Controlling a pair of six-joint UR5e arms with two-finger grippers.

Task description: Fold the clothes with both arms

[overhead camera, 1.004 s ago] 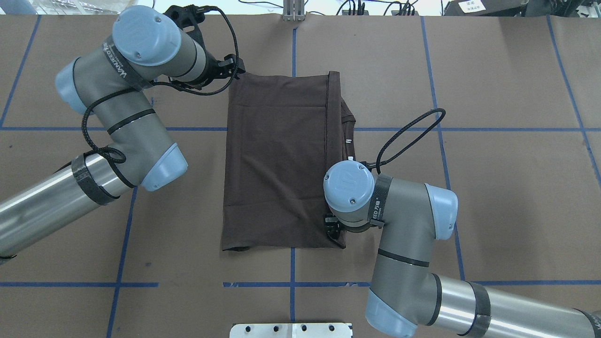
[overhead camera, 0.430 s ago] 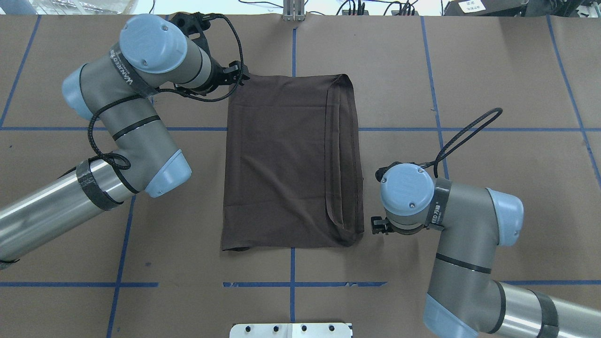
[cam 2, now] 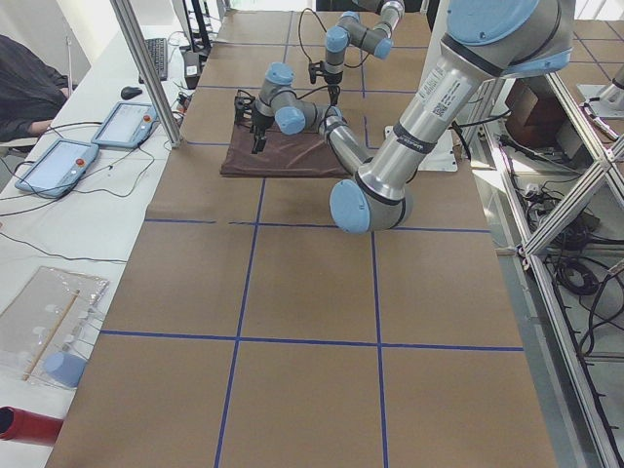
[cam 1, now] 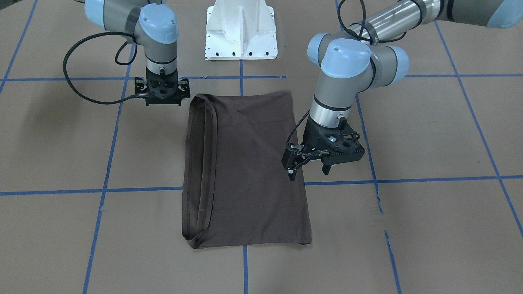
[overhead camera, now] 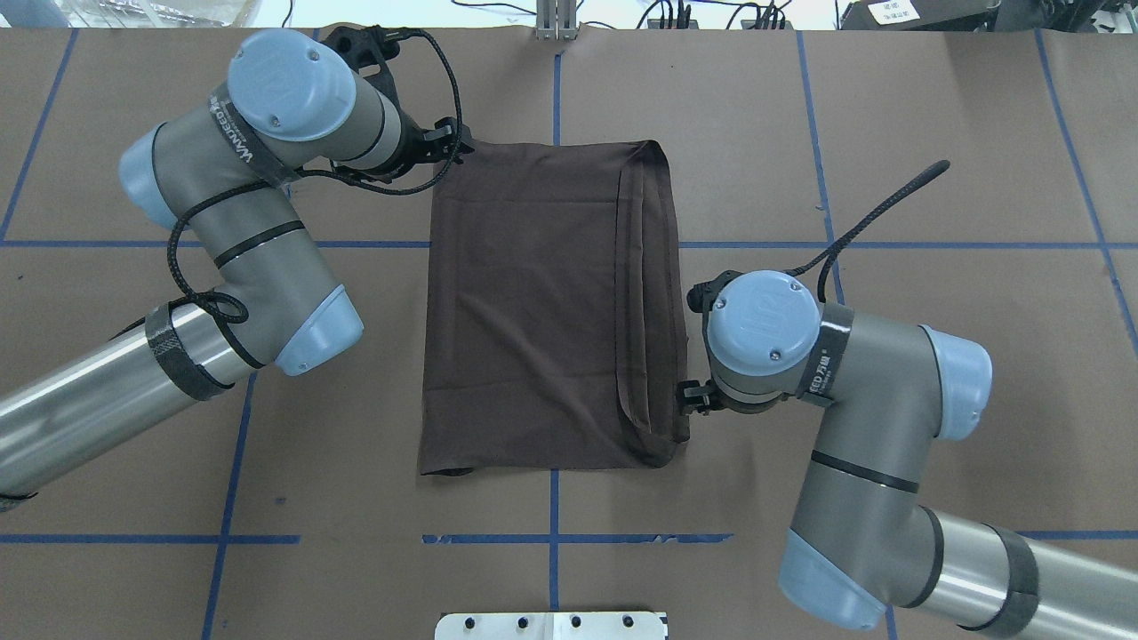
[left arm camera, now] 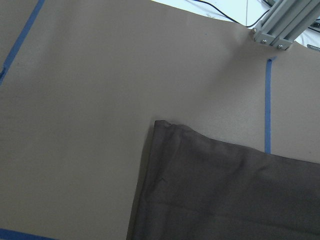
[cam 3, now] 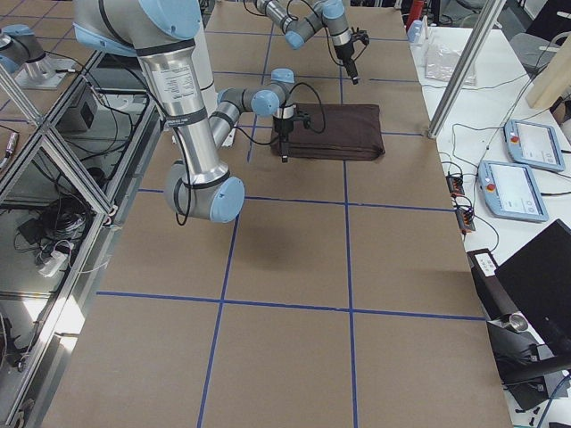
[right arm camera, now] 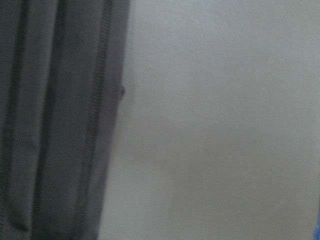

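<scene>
At the middle of the table point(overhead camera: 889, 133), the T-shirt point(overhead camera: 524, 311) lies flat as a narrow rectangle, its layered edges along the robot's right. The left gripper point(cam 1: 308, 173) hangs spread and empty above the far left corner. The right gripper point(cam 1: 162, 98) moves just beside the near right edge, probably to start the next fold, though I cannot tell how its jaws stand; only the white pedestal base point(cam 1: 241, 32) is nearby.

One dark T-shirt point(overhead camera: 533, 311) on one brown worktop point(overhead camera: 933, 133). Two robot arms: the left arm point(overhead camera: 249, 231) at nine o'clock, the right arm point(overhead camera: 871, 400) at four o'clock. Two pincers, the left pincer point(cam 1: 308, 171) and the right pincer point(cam 1: 162, 98). One white pedestal base point(cam 1: 241, 32). Beside the worktop: two control tablets point(cam 2: 57, 166) point(cam 2: 127, 125), one keyboard point(cam 2: 156, 54) and one person point(cam 2: 24, 83), partly in view.
</scene>
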